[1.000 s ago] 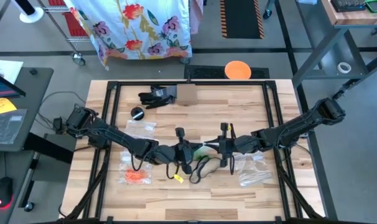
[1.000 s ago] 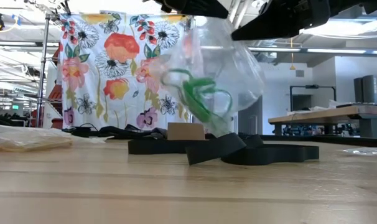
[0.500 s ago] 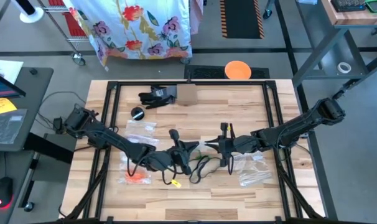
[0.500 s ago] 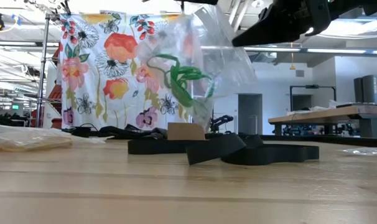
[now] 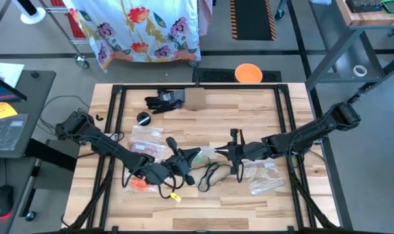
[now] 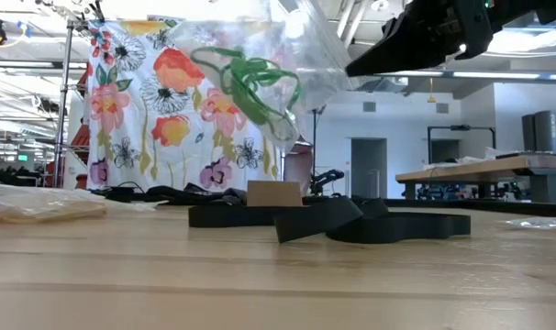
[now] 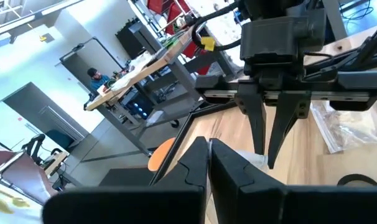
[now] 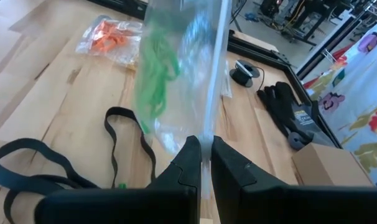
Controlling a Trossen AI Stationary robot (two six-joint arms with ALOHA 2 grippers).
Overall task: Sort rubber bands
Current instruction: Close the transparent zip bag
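Observation:
A clear plastic zip bag [image 5: 205, 155] with green rubber bands [image 6: 250, 78] inside hangs in the air between my two grippers, over the middle of the table. My left gripper [image 5: 192, 156] comes from the left and is shut on one end of the bag. My right gripper [image 5: 224, 153] comes from the right and is shut on the other end. In the left wrist view my shut left gripper [image 7: 208, 149] faces the right gripper [image 7: 267, 146]. In the right wrist view the green rubber bands [image 8: 154, 74] show through the bag's wall. My left gripper is shut on the bag's left end; its own fingers hide the place of contact. It points about level toward the table's right. The bag is lifted clear of the table. My right gripper pinches the bag's zip-strip edge [image 8: 205, 134] between its two fingers. They come from the table's right, slanting a little downward. The bag stretches away from the fingers, clear of the table, the green bands gathered in its belly.
A bag of orange rubber bands [image 5: 142, 184] lies near the front left. Black straps [image 5: 213, 173] lie under the held bag. More clear bags [image 5: 148, 133] [image 5: 265, 179] lie to either side. A black glove [image 5: 163, 100] and a cardboard box [image 5: 195, 99] sit at the far edge.
My left gripper has gone toward the table's left and near edges, risen and turned about. The bag's left end went with it: the bag has been drawn up and to the left. The green bands now sit higher above the table.

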